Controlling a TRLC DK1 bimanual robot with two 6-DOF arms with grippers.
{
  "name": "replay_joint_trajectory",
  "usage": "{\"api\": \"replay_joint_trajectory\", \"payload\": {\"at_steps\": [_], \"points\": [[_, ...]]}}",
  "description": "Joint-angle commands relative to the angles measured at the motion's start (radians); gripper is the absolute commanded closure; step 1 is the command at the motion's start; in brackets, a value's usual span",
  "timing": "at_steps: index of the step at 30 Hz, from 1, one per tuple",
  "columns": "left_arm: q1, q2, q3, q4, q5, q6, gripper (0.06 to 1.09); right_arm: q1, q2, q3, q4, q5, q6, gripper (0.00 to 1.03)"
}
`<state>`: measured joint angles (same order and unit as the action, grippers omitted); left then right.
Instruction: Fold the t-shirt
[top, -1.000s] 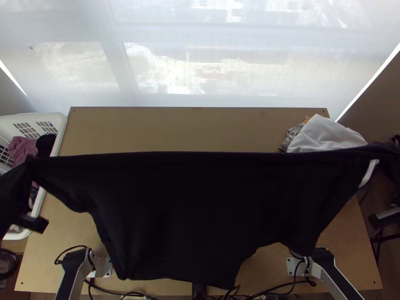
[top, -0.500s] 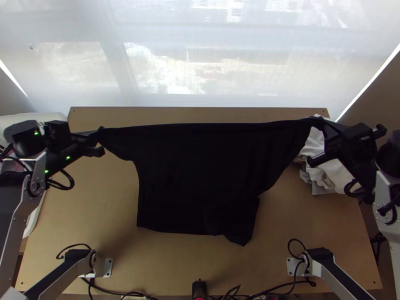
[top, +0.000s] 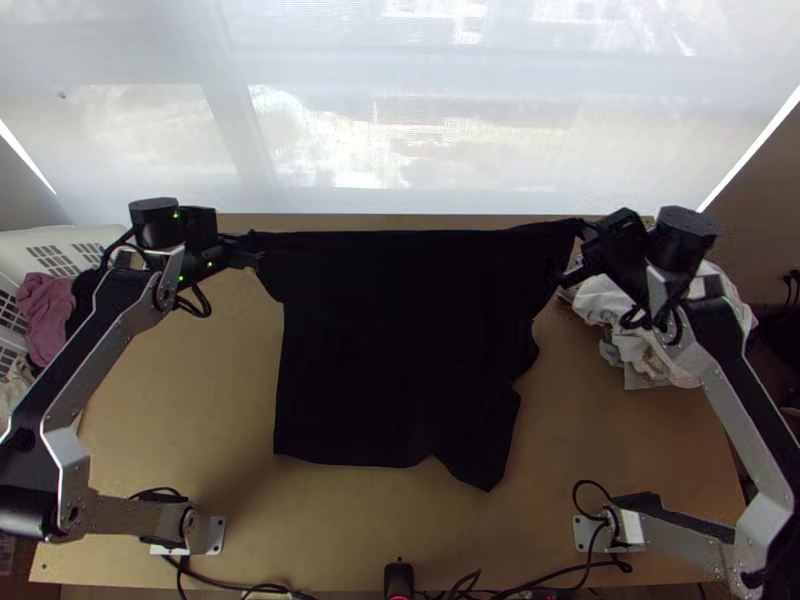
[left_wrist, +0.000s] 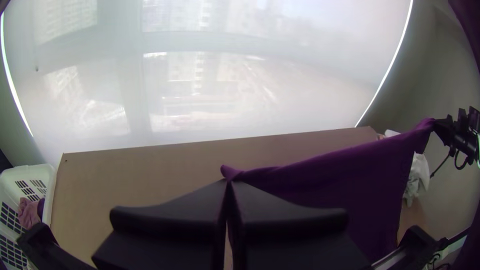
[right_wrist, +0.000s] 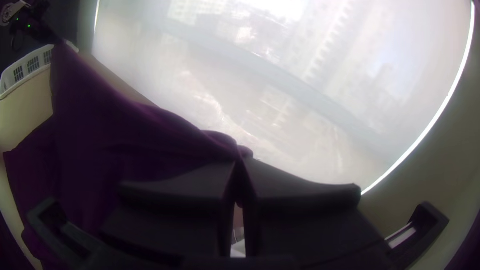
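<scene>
Your right gripper (top: 583, 232) has its two black fingers (right_wrist: 305, 192) together on the purple shirt (right_wrist: 130, 145), a small tuft poking past the tips. Which part you're pinching: can't tell. From your right gripper (right_wrist: 240, 162), the shirt's edge runs taut to your left gripper (top: 252, 240), farther off; cloth hangs below in soft folds. You get the white basket (right_wrist: 26, 70) near the left gripper (right_wrist: 56, 40), pale table (right_wrist: 25, 105) beside the shirt, and a bright blind (right_wrist: 310, 100) behind. White bit (right_wrist: 239, 248) between your fingers.
</scene>
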<state>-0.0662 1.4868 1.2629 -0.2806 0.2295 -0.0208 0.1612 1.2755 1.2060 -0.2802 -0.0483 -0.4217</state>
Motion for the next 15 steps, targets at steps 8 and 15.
{"api": "replay_joint_trajectory", "payload": {"at_steps": [8, 15], "points": [[0.114, 0.372, 0.271, 0.121, -0.114, 0.036, 1.05, 0.029, 0.427, 0.221, 0.122, 0.025, -0.025, 1.00], [0.118, 0.546, 0.418, 0.132, -0.157, 0.039, 1.05, 0.024, 0.579, 0.342, 0.128, 0.027, -0.029, 1.00]]}}
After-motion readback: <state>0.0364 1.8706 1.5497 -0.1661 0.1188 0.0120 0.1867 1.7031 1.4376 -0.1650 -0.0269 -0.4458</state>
